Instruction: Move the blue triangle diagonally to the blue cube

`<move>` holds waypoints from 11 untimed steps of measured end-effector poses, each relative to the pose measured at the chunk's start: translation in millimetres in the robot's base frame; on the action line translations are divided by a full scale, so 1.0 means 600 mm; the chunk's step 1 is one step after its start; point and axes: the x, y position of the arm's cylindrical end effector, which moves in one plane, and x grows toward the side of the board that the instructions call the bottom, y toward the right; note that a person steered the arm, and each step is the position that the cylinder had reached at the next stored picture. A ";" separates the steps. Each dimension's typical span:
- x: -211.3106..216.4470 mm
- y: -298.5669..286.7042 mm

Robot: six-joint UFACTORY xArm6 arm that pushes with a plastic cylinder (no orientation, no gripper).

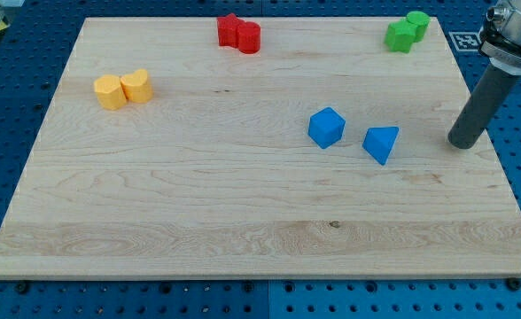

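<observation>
The blue triangle lies on the wooden board right of centre. The blue cube sits just to its left and slightly higher in the view, a small gap between them. My tip rests on the board near its right edge, to the right of the blue triangle and well apart from it, at about the same height in the view.
Two yellow blocks sit together at the upper left. A red star and a red block touch at the top centre. Two green blocks sit at the top right. The wooden board lies on a blue perforated table.
</observation>
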 end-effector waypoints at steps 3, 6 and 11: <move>0.018 -0.110; -0.003 -0.220; 0.064 -0.369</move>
